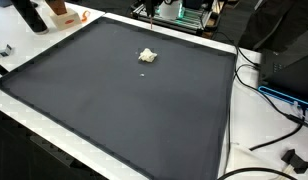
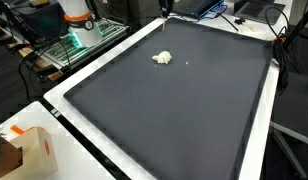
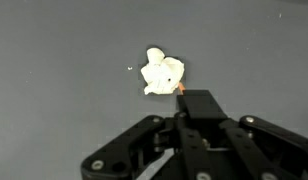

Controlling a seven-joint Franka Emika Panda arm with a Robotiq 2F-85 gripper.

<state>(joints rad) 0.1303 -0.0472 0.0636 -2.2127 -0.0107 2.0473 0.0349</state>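
Note:
A small crumpled white object (image 3: 162, 72) lies on a large dark grey mat (image 1: 124, 120), toward its far side in both exterior views (image 1: 147, 56) (image 2: 163, 58). In the wrist view my gripper (image 3: 199, 98) hangs above the mat just beside the white object, apart from it, with its black fingers closed on a thin orange stick. A sliver (image 3: 180, 90) of the stick shows at the fingertips next to the object. The gripper's tip shows near the mat's far edge in both exterior views.
The mat (image 2: 184, 110) sits on a white-edged table. A tiny white speck (image 1: 145, 71) lies near the object. A cardboard box (image 2: 32, 150) stands at one corner. Cables (image 1: 279, 125) and electronics (image 1: 186, 12) line the table edges, and the robot base (image 2: 78, 20) stands beside it.

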